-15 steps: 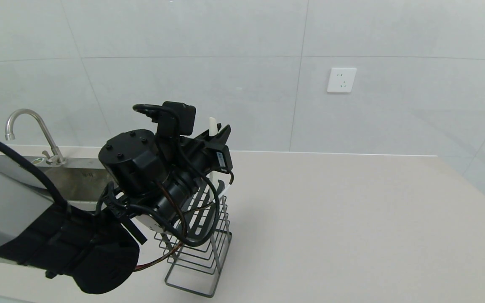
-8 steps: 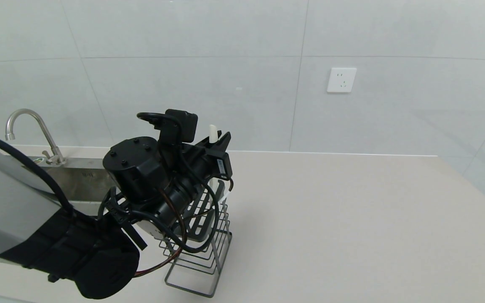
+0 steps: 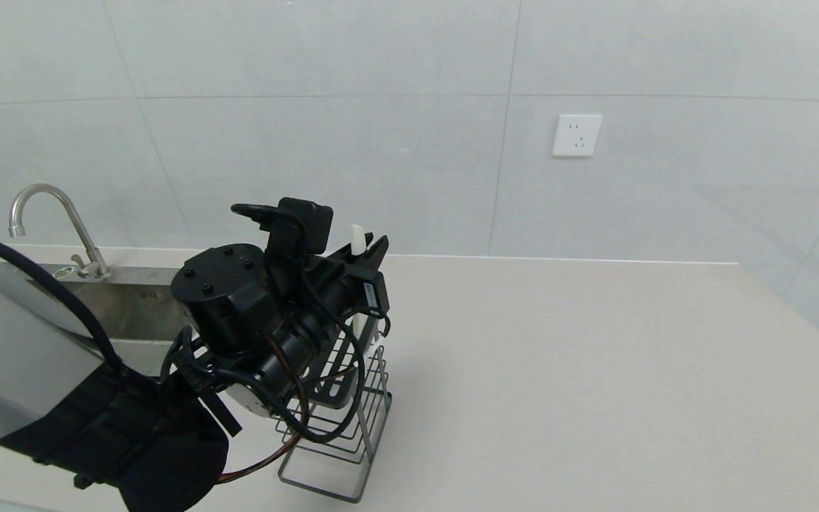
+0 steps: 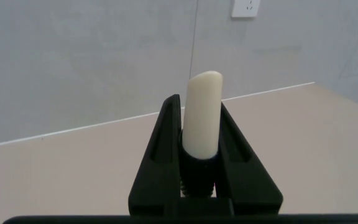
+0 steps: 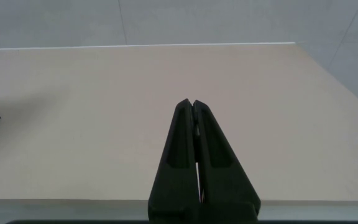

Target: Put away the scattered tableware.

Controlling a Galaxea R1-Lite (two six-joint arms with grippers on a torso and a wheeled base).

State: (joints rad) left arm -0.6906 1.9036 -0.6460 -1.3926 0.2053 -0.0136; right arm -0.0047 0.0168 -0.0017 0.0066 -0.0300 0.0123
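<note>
Left gripper (image 3: 362,250): jaws clamped on the white utensil handle (image 3: 357,237), left of centre in the head view. Over the past second both have sunk lower toward the wire rack (image 3: 338,455). Left wrist view: the pinch close up, the handle's rounded end clear of the fingertips. Head view: the rack beneath, lower left. Handle's long axis near upright, free end up. Right gripper (image 5: 194,112): fingers pressed together, nothing held, over the counter (image 5: 73,124).

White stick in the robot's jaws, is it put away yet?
Not yet. Done: it's lifted, gripped upright by the left gripper right above the wire rack. In hand: just that white handle; the right gripper is shut on nothing. Left: lower it into the rack and let go.
</note>
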